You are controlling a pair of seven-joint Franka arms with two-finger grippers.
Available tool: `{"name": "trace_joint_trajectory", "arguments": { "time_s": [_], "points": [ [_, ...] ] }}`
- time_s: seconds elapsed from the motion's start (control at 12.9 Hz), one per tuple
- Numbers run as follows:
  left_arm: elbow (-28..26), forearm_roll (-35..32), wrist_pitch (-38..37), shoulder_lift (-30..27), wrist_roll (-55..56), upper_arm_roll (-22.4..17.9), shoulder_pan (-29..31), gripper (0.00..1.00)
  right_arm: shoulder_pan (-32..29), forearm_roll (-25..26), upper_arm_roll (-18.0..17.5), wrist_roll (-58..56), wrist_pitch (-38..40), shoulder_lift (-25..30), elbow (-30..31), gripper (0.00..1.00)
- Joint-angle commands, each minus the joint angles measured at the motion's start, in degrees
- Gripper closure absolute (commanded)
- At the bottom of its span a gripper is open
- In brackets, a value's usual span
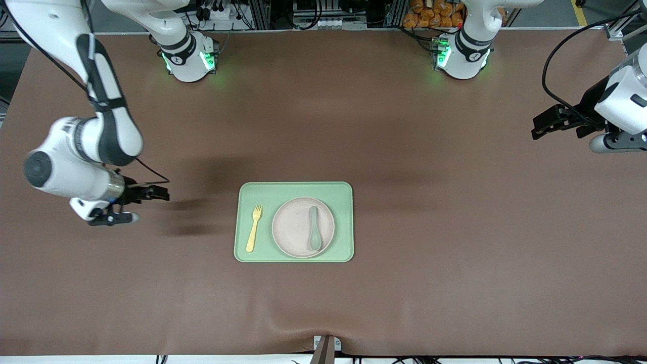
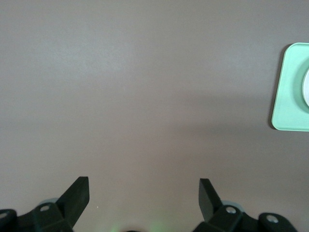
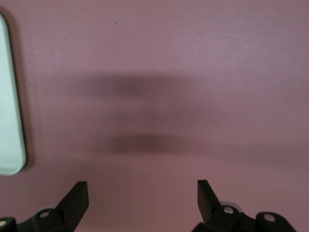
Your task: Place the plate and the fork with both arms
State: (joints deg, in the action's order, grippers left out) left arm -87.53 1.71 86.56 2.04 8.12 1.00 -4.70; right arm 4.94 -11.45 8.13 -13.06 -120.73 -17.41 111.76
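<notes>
Plate: round pale beige-pink shallow plate, flat on rectangular light-green tray, mid-table, toward the left arm's end of the tray.
Fork: small pale-yellow plastic fork, on the same tray, just beside the plate toward the right arm's end, not touching it, tines pointing toward the robots' bases.
Spoon: grey-green plastic spoon, lying on the plate, bowl nearer the front camera.
Right gripper: black two-finger claw, fingers spread wide, holding nothing, over bare brown tabletop, well apart from the fork.
Left gripper: black two-finger claw, fingers likewise spread, holding nothing, over bare tabletop at the left arm's end, well apart from the plate.
</notes>
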Motion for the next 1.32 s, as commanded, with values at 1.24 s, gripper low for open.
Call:
{"name": "trace_joint_trajectory", "arguments": {
  "time_s": [1.24],
  "points": [
    [1.0, 0.9, -0.7, 0.9, 0.0, 0.1, -0.1, 0.00, -3.4, 10.0, 1.6, 7.6, 45.6, 14.7, -32.0, 0.00]
  ]
}}
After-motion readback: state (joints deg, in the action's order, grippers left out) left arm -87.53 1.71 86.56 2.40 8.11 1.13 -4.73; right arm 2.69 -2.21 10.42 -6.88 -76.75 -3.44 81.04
